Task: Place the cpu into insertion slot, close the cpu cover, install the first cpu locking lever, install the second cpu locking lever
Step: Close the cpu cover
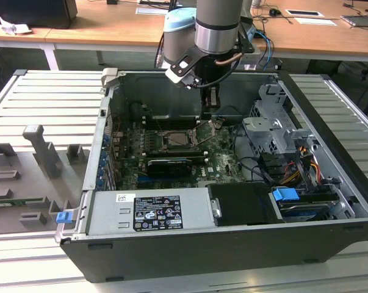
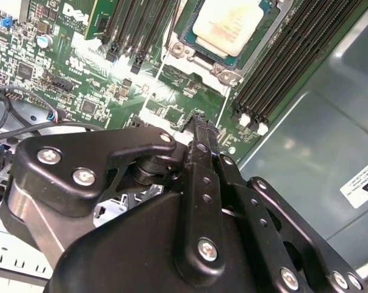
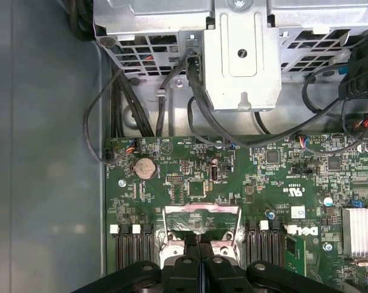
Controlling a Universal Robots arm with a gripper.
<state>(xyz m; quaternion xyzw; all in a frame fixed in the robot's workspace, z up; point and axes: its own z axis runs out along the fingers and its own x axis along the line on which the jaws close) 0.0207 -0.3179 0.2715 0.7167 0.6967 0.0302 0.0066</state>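
The cpu (image 2: 226,24), a square chip with a dull beige metal top, lies flat in the socket (image 1: 180,138) on the green motherboard. In the exterior view the cpu cover (image 1: 204,130) stands raised at the socket's edge toward that view's right. In the first wrist view the cpu cover (image 3: 202,210) is a thin silvery frame with board showing through its open centre. My gripper (image 1: 213,118) hangs just above and beside that raised frame. In both wrist views my gripper (image 2: 199,122) (image 3: 199,244) has its black fingers pressed together with nothing between them.
A metal drive cage (image 1: 272,125) with cables stands on the exterior view's right of the socket. A grey power supply (image 1: 150,210) fills the case's near side. A long black card (image 1: 168,165) lies beside the socket. Memory slots (image 2: 281,61) flank it. Grey fixtures (image 1: 43,152) sit outside the case.
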